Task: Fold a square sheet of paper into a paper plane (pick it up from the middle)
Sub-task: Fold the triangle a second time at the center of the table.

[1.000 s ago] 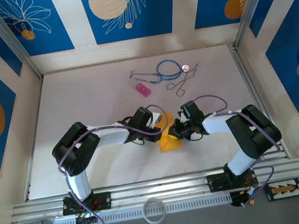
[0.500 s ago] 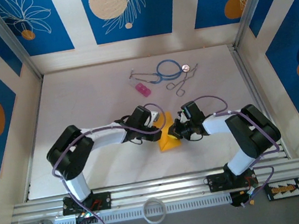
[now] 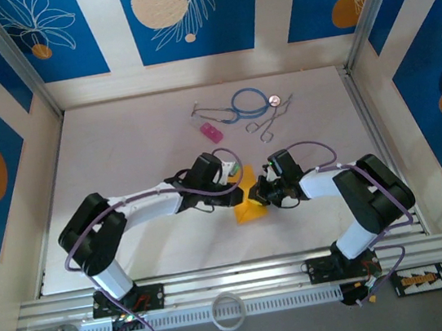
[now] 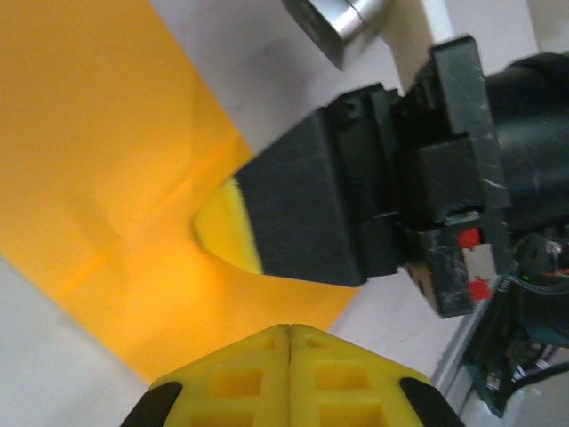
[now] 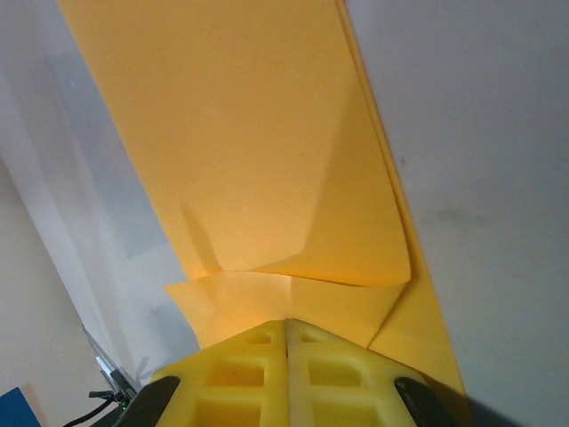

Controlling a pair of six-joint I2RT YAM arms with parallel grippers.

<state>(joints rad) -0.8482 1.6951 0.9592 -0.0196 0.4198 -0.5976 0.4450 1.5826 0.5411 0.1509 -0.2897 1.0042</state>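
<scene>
Part-folded orange-yellow paper sheet [image 3: 252, 209] lies between both arms. Right gripper [image 5: 286, 327] clenched, tips at its edge, long axis toward 12 o'clock. Left gripper [image 4: 290, 334] clenched, paper at 11 o'clock.

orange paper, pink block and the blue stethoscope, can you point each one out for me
orange paper [image 5: 258, 151], right wrist view, on its flat upper face
pink block [image 3: 211, 132], top external view, on its middle
blue stethoscope [image 3: 252, 114], top external view, on the near side of the tubing loop
</scene>
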